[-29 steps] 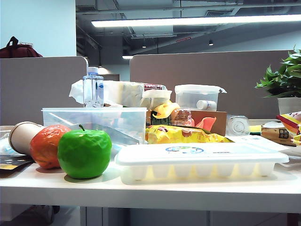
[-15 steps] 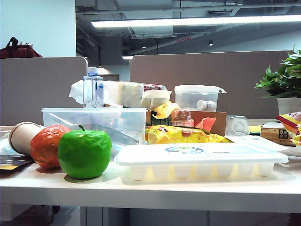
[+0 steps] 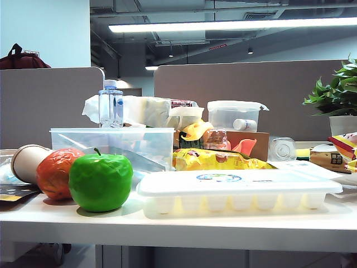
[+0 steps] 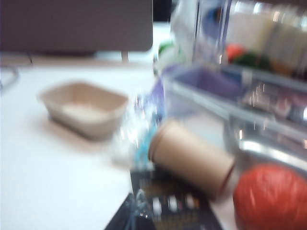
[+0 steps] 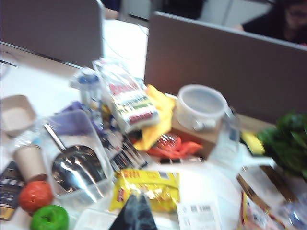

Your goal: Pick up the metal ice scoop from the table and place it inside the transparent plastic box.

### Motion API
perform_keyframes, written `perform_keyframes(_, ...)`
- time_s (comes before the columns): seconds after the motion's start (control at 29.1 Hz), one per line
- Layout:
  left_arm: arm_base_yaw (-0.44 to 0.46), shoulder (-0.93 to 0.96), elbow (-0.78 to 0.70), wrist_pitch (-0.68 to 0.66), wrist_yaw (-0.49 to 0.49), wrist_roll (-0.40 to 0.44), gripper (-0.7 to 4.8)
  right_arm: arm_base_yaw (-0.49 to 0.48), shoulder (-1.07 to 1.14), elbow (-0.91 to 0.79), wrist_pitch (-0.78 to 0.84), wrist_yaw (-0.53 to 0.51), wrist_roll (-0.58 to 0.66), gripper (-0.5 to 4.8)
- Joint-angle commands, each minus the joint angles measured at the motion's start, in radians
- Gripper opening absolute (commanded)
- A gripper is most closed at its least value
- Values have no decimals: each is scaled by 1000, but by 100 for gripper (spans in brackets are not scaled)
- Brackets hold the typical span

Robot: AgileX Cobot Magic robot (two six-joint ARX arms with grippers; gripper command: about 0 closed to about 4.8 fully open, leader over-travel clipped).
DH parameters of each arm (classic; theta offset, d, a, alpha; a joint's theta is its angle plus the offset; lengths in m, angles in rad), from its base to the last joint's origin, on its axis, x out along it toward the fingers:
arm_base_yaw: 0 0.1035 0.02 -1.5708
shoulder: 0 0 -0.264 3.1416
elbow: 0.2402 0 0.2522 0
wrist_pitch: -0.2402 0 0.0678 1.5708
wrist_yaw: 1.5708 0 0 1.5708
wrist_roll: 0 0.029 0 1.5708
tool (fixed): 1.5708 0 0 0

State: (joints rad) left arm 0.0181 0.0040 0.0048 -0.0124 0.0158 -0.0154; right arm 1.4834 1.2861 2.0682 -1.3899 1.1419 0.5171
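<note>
The metal ice scoop (image 5: pixel 76 167) lies inside the transparent plastic box (image 5: pixel 94 190), blade toward the near wall and handle slanting up. In the exterior view the scoop (image 3: pixel 135 157) shows through the frosted wall of the box (image 3: pixel 72 133). The left wrist view, blurred, shows the box (image 4: pixel 201 98) and a shiny part of the scoop (image 4: pixel 268 149). My right gripper (image 5: pixel 135 207) hangs shut and empty high above the yellow packet, apart from the box. My left gripper (image 4: pixel 138 203) is a blurred narrow tip over a black packet, its fingers together. Neither gripper shows in the exterior view.
A green apple (image 3: pixel 100 181), an orange-red ball (image 3: pixel 54 173) and a tipped paper cup (image 3: pixel 27 162) sit in front of the box. A white ice tray (image 3: pixel 234 192), yellow snack packet (image 3: pixel 217 160), lidded tub (image 3: pixel 233 116), water bottle (image 3: pixel 111 105) and plant (image 3: pixel 334 92) crowd the table.
</note>
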Motion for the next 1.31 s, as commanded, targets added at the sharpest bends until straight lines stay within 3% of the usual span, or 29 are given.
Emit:
perform_keyframes(0.03, -3, 1, 4, 97, -4, 4, -5, 0, -60, -134, 7, 38, 130, -7)
perform_keyframes(0.27, -30, 1, 3, 62, -1, 4, -5, 59, -109, -299, 23, 98, 195, -7)
perform_keyframes(0.48, -102, 1, 4, 72, -1, 4, -5, 169, -113, -327, 5, 201, 267, -6)
perform_keyframes(0.69, -107, 1, 3, 73, -2, 4, -5, 235, -132, -371, 5, 245, 330, -6)
perform_keyframes(0.96, -102, 1, 2, 53, -1, 4, -5, 249, -134, -377, 6, 255, 344, -6)
perform_keyframes(1.31, -16, 1, 2, 48, -1, 4, -5, 249, -145, -377, 5, 301, 316, -6)
